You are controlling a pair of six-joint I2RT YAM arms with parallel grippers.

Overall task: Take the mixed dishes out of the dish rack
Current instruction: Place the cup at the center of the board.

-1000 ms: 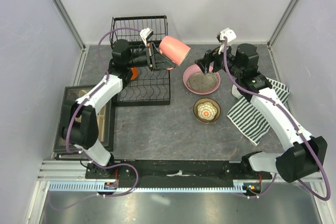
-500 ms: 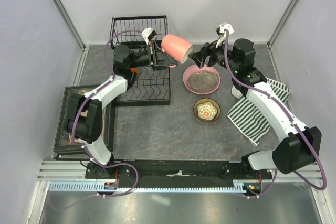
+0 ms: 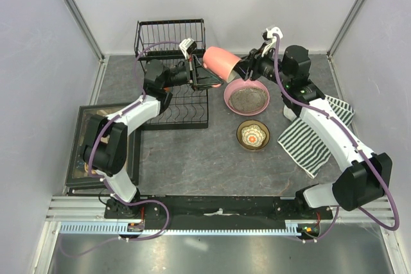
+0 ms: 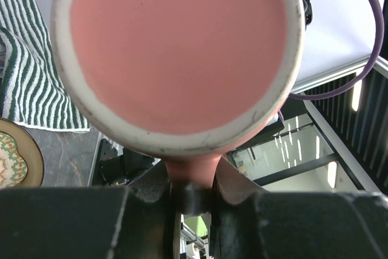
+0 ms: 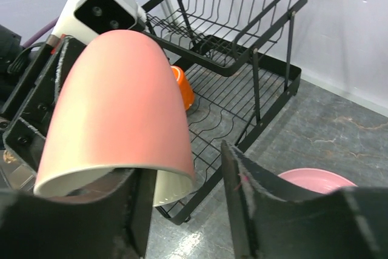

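While the wide pink shallow dish sits on the grey bench, the left tool clamps the handle of a pink ceramic mug, aloft beside the black wire dish rack. The right tool stands apart astride its rim.

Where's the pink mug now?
Top view, back centre: pink mug held aloft by the left gripper, between the black wire dish rack and the wide pink speckled dish.

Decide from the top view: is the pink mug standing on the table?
No, the left gripper holds the pink mug by its handle, up in the air.
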